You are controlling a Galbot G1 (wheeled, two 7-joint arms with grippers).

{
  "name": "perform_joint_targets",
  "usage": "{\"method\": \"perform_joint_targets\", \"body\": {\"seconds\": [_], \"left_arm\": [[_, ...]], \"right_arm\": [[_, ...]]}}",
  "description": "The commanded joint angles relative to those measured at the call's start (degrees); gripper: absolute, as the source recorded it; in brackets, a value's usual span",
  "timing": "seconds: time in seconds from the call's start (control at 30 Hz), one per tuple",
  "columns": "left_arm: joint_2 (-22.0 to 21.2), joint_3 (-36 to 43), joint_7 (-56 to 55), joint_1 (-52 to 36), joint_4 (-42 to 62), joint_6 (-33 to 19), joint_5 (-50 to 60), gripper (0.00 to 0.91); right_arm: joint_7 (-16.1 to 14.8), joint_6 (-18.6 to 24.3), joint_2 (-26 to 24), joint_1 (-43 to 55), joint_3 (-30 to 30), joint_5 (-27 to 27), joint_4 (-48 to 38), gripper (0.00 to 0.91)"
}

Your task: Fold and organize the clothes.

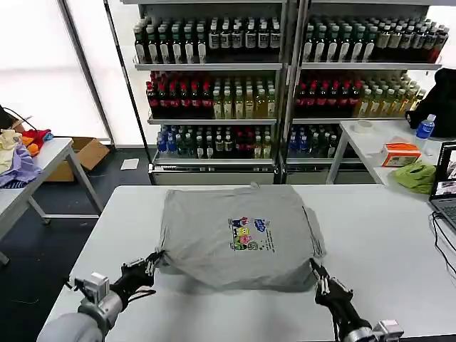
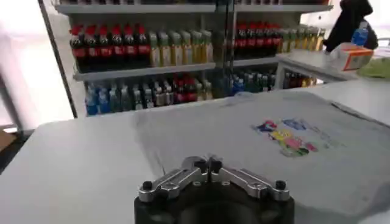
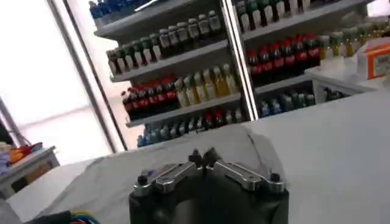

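A light grey T-shirt with a small multicoloured chest print lies partly folded in the middle of the white table. My left gripper is at the shirt's near left corner, shut on a pinch of the fabric. My right gripper is at the near right corner, also shut on the cloth. The left wrist view has the left gripper closed at the shirt's edge, the print beyond it. In the right wrist view the right gripper pinches grey shirt fabric.
A laptop with cables sits at the table's right edge. Behind it, a side table holds a lime-green cloth and an orange box. Bottle shelves stand behind. A left table carries coloured fabrics.
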Motion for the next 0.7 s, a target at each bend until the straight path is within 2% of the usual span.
{"method": "perform_joint_targets", "body": {"seconds": [0.03, 0.3, 0.33, 0.37, 0.4, 0.57, 0.7], "left_arm": [[1.0, 1.7, 1.0, -11.2, 9.6, 0.1, -1.3, 0.01], [0.8, 4.0, 2.0, -18.6, 19.9, 0.1, 0.9, 0.01], [0.7, 3.9, 2.0, -18.8, 20.4, 0.1, 1.0, 0.05], [0.6, 3.9, 2.1, -19.1, 21.3, 0.1, 0.9, 0.846], [0.5, 4.0, 2.1, -19.3, 21.7, 0.1, 0.9, 0.907], [0.3, 4.1, 3.9, -18.0, 22.0, 0.0, 2.8, 0.907], [0.2, 3.6, 4.2, -16.2, 19.7, 0.1, 2.9, 0.907]], "right_arm": [[0.4, -0.9, -0.2, 9.4, -0.6, 0.5, -5.5, 0.0], [1.7, -0.9, -0.1, 20.4, -7.3, -4.1, -17.3, 0.0], [1.9, -0.9, -0.1, 21.2, -7.9, -4.3, -17.9, 0.0], [2.0, -1.0, 0.0, 22.2, -8.7, -4.6, -19.1, 0.0], [2.4, -0.9, 0.2, 23.5, -9.8, -4.8, -20.5, 0.907], [4.5, -2.6, 1.8, 29.1, -12.5, -4.7, -25.3, 0.907], [4.2, -4.3, 2.5, 31.6, -13.3, -5.1, -27.6, 0.907]]}}
